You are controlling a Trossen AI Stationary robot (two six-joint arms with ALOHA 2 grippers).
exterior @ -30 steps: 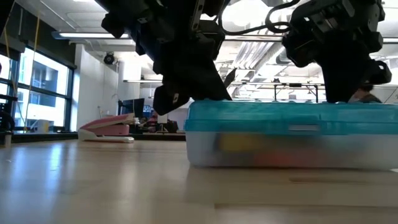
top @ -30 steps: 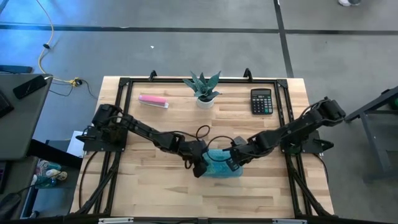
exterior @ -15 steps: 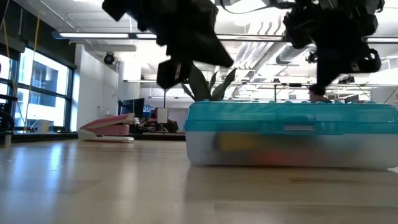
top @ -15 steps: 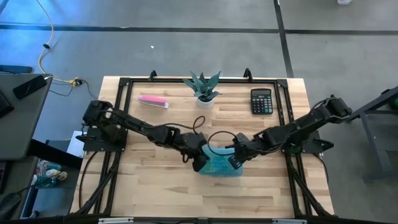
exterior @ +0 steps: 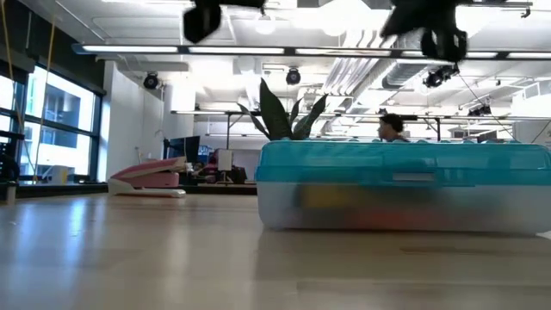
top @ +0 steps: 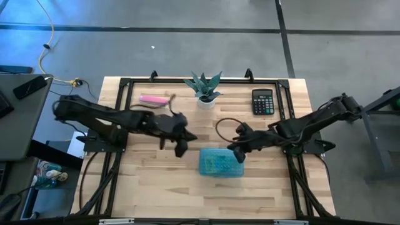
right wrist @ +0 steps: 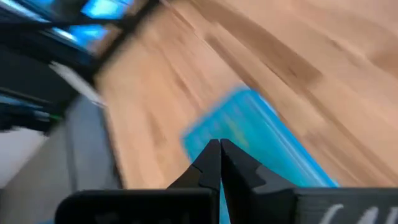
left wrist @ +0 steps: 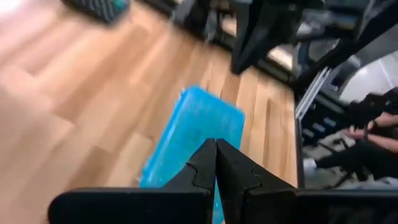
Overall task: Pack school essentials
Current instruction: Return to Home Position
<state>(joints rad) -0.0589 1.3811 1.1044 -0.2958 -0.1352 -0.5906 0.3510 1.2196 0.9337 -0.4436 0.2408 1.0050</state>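
Blue plastic supply box (top: 220, 163): lid down, lettering unreadable to me.
Left gripper (top: 180, 150): fingers together, raised.
Right gripper (top: 239, 155): fingers together.

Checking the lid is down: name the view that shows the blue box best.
Low view: the box sits side-on, its blue lid flat on the clear base. The high view shows only its top; both wrist views catch a blurred part of it.

Your left arm (top: 131, 119) and right arm (top: 300, 127) are matte black, slim jointed segments. A black cable (top: 219, 127) loops off the right one. Left gripper (left wrist: 216, 144) and right gripper (right wrist: 219, 144) show dark, tapered, notched fingers.
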